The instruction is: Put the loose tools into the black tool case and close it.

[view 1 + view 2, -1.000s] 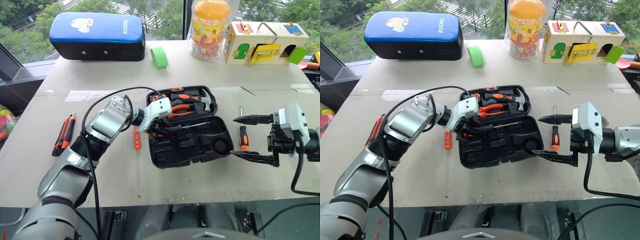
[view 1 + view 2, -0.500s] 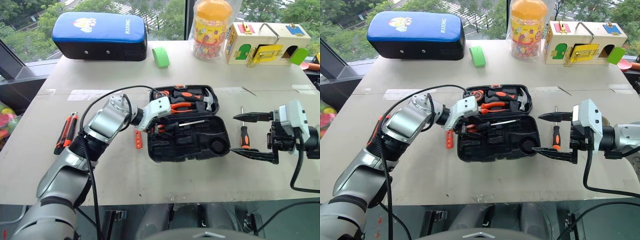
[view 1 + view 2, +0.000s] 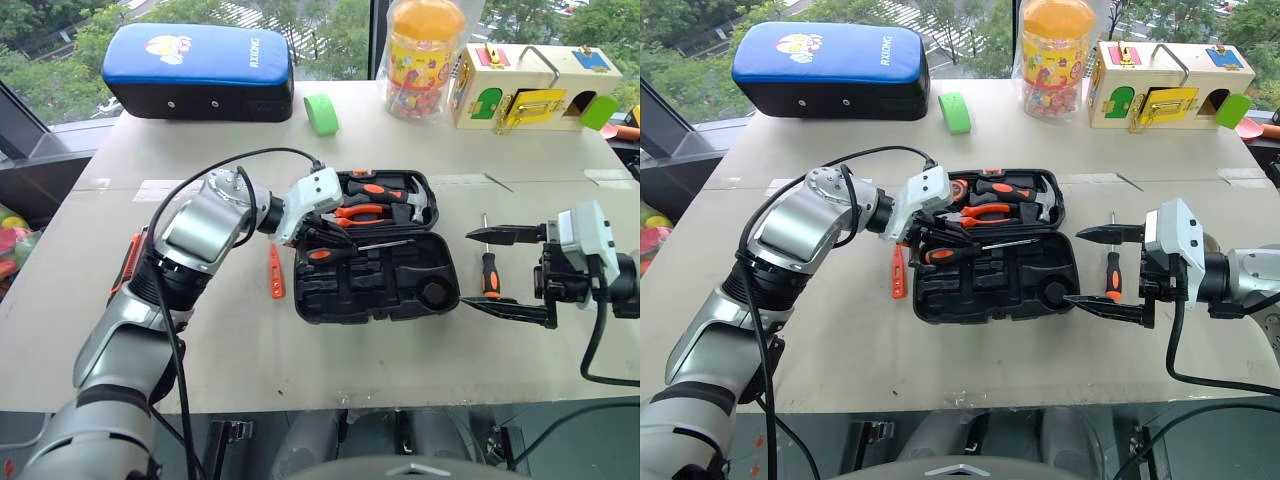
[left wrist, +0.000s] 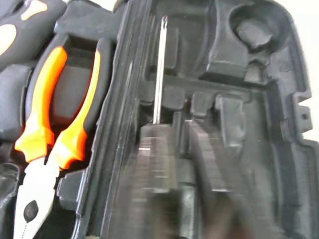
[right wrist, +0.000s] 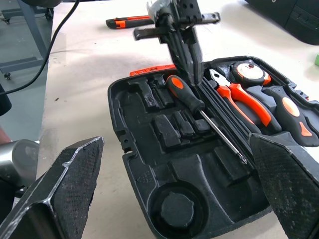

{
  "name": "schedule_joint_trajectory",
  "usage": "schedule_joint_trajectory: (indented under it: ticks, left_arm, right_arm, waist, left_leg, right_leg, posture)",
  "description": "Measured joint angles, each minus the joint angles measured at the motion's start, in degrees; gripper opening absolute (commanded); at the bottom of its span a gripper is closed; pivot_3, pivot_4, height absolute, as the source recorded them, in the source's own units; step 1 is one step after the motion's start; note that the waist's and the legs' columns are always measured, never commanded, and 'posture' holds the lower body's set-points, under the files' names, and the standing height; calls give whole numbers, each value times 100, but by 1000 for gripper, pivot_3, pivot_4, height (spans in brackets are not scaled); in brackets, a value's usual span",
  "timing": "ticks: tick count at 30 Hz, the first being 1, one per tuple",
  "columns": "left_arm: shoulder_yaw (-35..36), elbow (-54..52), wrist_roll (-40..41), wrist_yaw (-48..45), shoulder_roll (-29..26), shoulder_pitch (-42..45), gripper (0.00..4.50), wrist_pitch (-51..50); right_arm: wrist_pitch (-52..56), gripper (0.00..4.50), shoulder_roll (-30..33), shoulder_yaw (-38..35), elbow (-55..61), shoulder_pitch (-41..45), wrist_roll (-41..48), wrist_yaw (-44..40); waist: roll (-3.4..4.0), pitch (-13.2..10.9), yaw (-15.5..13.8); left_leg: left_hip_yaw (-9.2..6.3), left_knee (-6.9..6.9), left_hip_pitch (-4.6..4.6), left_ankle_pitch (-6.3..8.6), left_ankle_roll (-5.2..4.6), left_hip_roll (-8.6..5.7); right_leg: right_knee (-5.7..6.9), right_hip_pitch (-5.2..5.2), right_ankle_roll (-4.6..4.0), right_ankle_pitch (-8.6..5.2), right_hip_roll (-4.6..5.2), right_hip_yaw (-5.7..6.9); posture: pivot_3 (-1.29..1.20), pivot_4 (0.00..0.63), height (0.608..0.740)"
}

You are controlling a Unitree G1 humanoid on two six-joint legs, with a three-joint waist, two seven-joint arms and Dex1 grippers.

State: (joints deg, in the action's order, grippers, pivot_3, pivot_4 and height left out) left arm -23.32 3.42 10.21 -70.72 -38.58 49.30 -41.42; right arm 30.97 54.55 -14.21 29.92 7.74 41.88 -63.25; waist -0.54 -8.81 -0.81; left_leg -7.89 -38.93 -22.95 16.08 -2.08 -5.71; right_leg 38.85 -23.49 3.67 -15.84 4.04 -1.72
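The black tool case [image 3: 385, 290] lies open at mid-table, with pliers [image 3: 365, 212] and a hammer in its far half. An orange-and-black screwdriver [image 3: 332, 252] rests across the near half, its shaft pointing right. My left gripper [image 3: 322, 238] hovers just above that handle, open and empty. A slim orange tester screwdriver [image 3: 274, 272] lies on the table left of the case. The utility knife [image 5: 129, 21] lies further left, partly behind my left arm. A second screwdriver [image 3: 488, 272] lies right of the case, between the wide-open fingers of my right gripper [image 3: 466, 271].
At the back of the table stand a blue-topped padded case [image 3: 198, 72], a green tape roll [image 3: 320, 114], an orange-lidded jar [image 3: 424, 60] and a wooden latch box [image 3: 530, 85]. Bare tabletop runs in front of the tool case to the near edge.
The left gripper opened, left the screwdriver lying in the case and lifted slightly off it. The right arm has stayed still.
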Motion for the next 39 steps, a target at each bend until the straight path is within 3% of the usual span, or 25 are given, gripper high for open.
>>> schedule_joint_trajectory:
  ticks: [16, 22, 26, 27, 29, 30, 32, 36, 37, 39]
  left_arm:
    - [-452, 696, -906, 152, 412, -118, 28, 1526]
    - [-192, 653, -785, 122, 447, -230, 28, 1346]
    - [371, 466, -138, -130, 291, -472, 28, 737]
    - [610, 339, 144, -256, 222, -518, 534, 594]
    - [1043, 41, 615, -472, 76, -530, 1031, 407]
    - [1393, -281, 1001, -641, -78, -531, 1592, 267]
    - [1885, -907, 1622, -814, -191, -660, 2296, 61]
    - [2028, -1388, 2138, -830, -138, -994, 4216, -78]
    - [2007, -1427, 2193, -830, -113, -1018, 4466, -80]
    - [1967, -1483, 2325, -882, -48, -1009, 4466, -62]
  right_arm:
    - [-7, 4500, -76, 0, -38, -166, -134, 128]
    - [-9, 4500, -76, -2, -24, -279, -138, 137]
    - [11, 4500, -90, -114, 23, -477, -141, 344]
    - [31, 4500, -126, -225, 50, -585, -144, 464]
    - [129, 4500, -184, -426, 102, -843, -161, 689]
    - [244, 4500, -207, -620, 170, -1141, -174, 875]
    - [464, 4500, -445, -1184, 488, -2062, -185, 1126]
    - [762, 4500, -979, -1824, 999, -3359, -159, 1495]
    - [799, 4500, -1047, -1966, 1120, -3533, -149, 1587]
    - [855, 4500, -1341, -2247, 1395, -3964, -160, 1841]
  waist:
    - [-1, 14, -14]
    - [-2, 19, 3]
    - [-6, 15, 39]
    - [-9, 13, 38]
    - [-10, 12, 29]
    - [-10, 12, 5]
    - [-5, 16, -55]
    - [-6, 15, -66]
    - [-7, 14, -40]
    - [-8, 14, -17]
  left_leg:
    - [-10, -19, 29, 0, -1, -2]
    - [-14, -20, 30, 0, -1, -2]
    - [-17, -14, 8, 0, 0, 0]
    - [-17, -15, -11, 0, 1, 0]
    - [-25, -17, -25, -1, 1, 0]
    - [-27, -19, -29, -1, 1, -2]
    - [-39, -19, -38, 0, 1, -6]
    - [-31, -32, -32, -1, 1, -8]
    - [-26, -31, -15, -1, 1, -9]
    - [-27, -20, 31, -1, 0, -6]
  right_leg:
    - [3, 38, 3, 2, 2, -6]
    - [5, 38, 4, 3, 1, -4]
    - [5, 15, 4, 2, -1, -1]
    - [6, -4, 4, 3, -1, -1]
    - [2, -12, 4, 3, 0, 6]
    - [-2, -12, 4, 3, 3, 10]
    - [-10, -10, 4, 2, 10, 20]
    - [2, -2, 4, 3, 7, 10]
    - [4, 10, 9, 9, 6, 3]
    - [0, 47, 9, 11, 4, 5]
  posture:
    - [0, 150, 735]
    - [0, 150, 735]
    - [0, 150, 735]
    - [0, 150, 735]
    - [0, 150, 735]
    - [0, 150, 735]
    - [0, 150, 735]
    - [0, 150, 735]
    - [0, 150, 735]
    - [0, 150, 735]
